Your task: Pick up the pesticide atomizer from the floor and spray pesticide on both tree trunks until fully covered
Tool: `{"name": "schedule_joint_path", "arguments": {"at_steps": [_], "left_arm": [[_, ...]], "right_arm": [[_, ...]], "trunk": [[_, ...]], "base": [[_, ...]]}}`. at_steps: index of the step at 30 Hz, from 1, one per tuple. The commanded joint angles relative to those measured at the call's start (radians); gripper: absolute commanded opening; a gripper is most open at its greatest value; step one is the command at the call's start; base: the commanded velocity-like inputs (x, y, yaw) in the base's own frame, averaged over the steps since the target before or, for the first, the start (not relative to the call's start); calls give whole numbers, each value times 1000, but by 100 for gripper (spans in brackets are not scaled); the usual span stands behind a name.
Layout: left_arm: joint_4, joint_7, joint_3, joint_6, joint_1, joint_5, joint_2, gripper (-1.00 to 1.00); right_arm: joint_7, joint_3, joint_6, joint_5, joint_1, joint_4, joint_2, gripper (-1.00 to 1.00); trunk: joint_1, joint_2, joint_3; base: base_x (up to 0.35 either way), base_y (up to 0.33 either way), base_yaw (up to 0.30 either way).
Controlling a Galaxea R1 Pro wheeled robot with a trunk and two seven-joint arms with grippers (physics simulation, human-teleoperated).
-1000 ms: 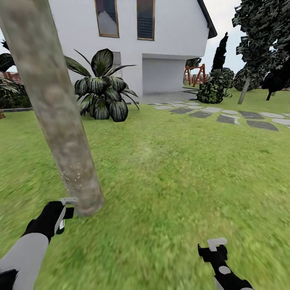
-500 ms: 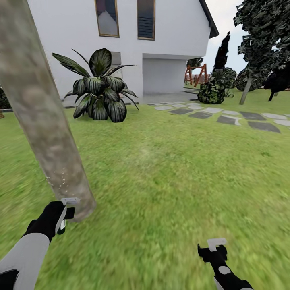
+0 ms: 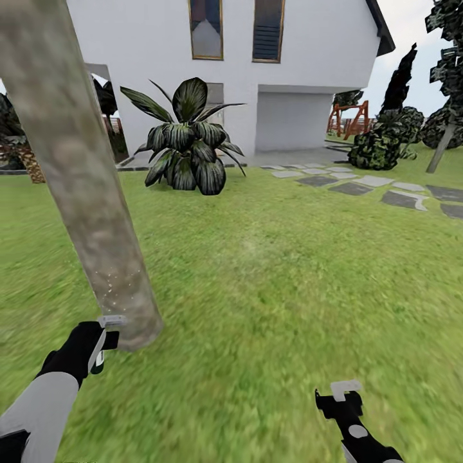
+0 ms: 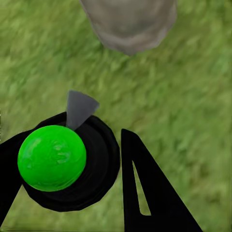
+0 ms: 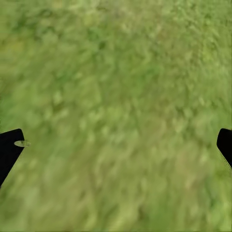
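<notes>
Between the earlier pictures and now the whole head view shifts, so the camera has turned. The house, the broad-leaved plant and the paving stones sit further right in the picture than before. An opening in the wall beside the tree trunk has come into view. The white specks low on the trunk sit slightly differently against it. Both arms keep their picture positions.

Tree trunk cut off at top edge, crown out of frame. Atomizer mostly hidden behind left gripper; label unreadable. Right arm cropped at bottom edge. Lawn blurred in right wrist view.
</notes>
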Motion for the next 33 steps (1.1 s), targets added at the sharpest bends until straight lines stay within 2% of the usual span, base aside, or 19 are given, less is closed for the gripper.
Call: {"name": "schedule_joint_path", "arguments": {"at_steps": [1,6,19,33], "left_arm": [[-1,1,2,4,-1,-4,-1,-100],[0,52,4,4,-1,-2,2,-100],[2,60,3,4,-1,4,-2,-100],[2,60,3,4,-1,4,-2,-100]], "right_arm": [[-3,-7,-4,11,-1,1,0,100],[-3,-7,-4,11,-1,1,1,100],[-3,-7,-4,11,-1,1,1,100],[-3,-7,-5,11,-1,1,0,100]], "trunk": [[0,0,-1],[0,0,-1],[0,0,-1],[0,0,-1]], "base": [[175,-244,276],[175,-244,276],[175,-241,275],[166,-241,17]]}}
